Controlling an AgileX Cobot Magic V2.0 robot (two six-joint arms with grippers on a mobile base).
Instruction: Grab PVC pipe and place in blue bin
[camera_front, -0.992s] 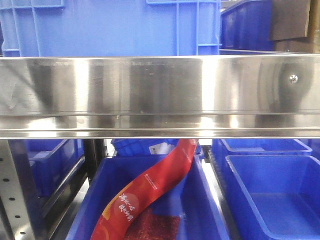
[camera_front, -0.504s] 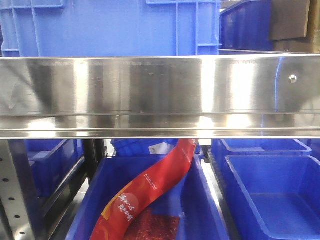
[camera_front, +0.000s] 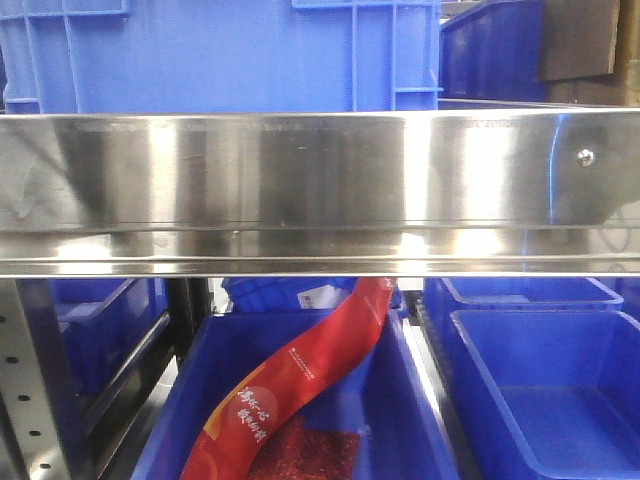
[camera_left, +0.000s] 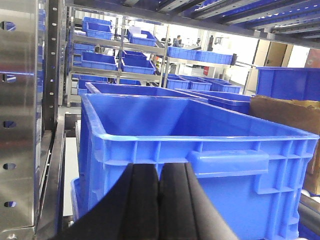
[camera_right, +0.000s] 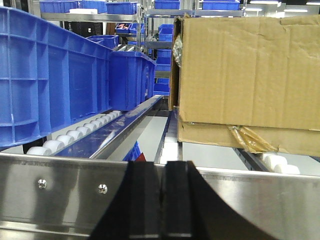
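Observation:
The white PVC pipe piece is out of view in every frame. In the left wrist view my left gripper (camera_left: 159, 175) is shut with nothing between its black fingers, right in front of the near wall of a large blue bin (camera_left: 210, 137). In the right wrist view my right gripper (camera_right: 163, 172) is shut and empty, facing a steel shelf rail (camera_right: 60, 190). Neither gripper shows in the front view, where a blue bin (camera_front: 545, 385) with nothing in it sits at lower right.
A wide steel shelf rail (camera_front: 320, 185) crosses the front view, with blue crates (camera_front: 220, 55) above. Below it, a blue bin (camera_front: 240, 350) holds a red banner (camera_front: 300, 380). A cardboard box (camera_right: 247, 75) and a roller track (camera_right: 85, 130) lie beyond the right gripper.
The front view has shifted very slightly; the screw on the rail's right end sits a touch lower and reflections differ. Nothing else moved.

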